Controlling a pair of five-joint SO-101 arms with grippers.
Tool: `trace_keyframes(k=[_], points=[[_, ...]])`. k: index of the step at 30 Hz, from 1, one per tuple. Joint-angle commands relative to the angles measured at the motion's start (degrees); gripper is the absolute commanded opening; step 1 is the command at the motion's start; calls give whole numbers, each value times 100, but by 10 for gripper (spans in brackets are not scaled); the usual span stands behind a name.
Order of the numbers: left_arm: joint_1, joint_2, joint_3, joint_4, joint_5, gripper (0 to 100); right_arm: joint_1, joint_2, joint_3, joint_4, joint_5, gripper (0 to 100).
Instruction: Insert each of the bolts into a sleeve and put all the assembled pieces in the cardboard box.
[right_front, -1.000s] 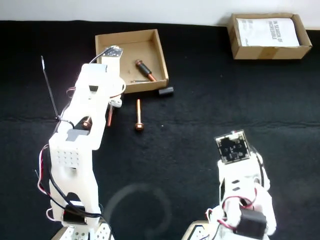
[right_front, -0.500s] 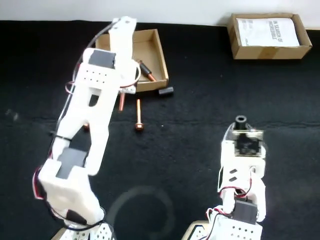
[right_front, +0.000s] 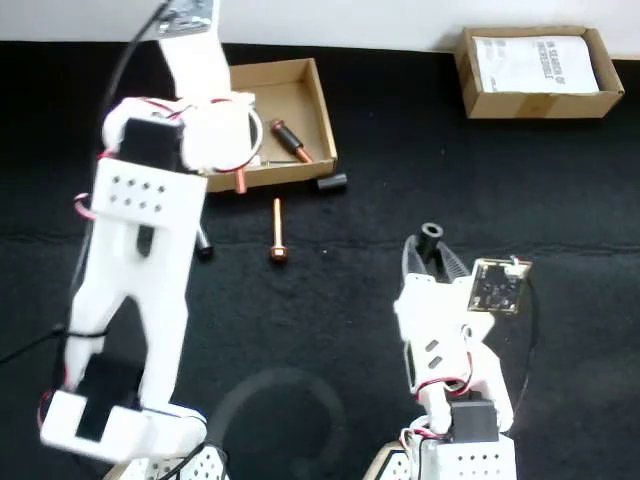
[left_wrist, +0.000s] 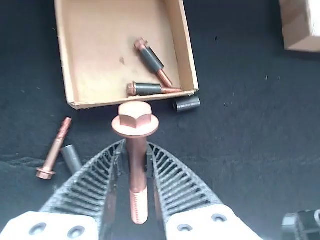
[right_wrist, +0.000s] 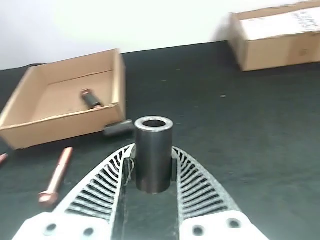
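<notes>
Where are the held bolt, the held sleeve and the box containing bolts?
held bolt (left_wrist: 135, 125), left wrist view, hexagonal head.
held sleeve (right_wrist: 153, 157), right wrist view, side wall.
box containing bolts (right_front: 290, 100), high view, bare floor.

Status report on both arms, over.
Left gripper shut on bolt. Right gripper shut on sleeve. Cardboard box holds two assembled pieces. One loose bolt, two loose sleeves lie outside it.
</notes>
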Motion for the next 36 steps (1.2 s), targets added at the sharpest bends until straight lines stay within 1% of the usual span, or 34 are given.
trace_keyframes(k=[1, 5, 10, 13, 16, 20, 25, 27, 31, 36], points=[[-180, -1191, 752, -624, -185, 8, -277, -84, -22, -101, -53, 8], [-163, -2668, 2589, -1873, -826, 8, -382, -75, -22, -101, -53, 8], [-154, -4365, 5138, -3613, -1292, 8, -620, -75, 127, -110, -26, 8], [-145, -5121, 6457, -4580, -1354, 8, -963, -75, 382, -101, -9, 8], [13, -5552, 7301, -5327, -1345, 8, -1244, -75, 585, -101, -9, 8], [426, -5604, 7556, -5714, -1327, 8, -1516, -75, 760, -119, -9, 8], [1420, -5323, 7574, -6330, -1319, 8, -1833, -84, 1015, -198, -9, 8], [1719, -5033, 7574, -6716, -1073, 8, -1930, -48, 1051, -286, -18, 8], [1877, -4330, 7521, -7411, -316, 8, -2044, -84, 1051, -295, -18, 8], [1895, -3600, 7160, -7508, 44, 8, -2018, -84, 1051, -286, -18, 8]])
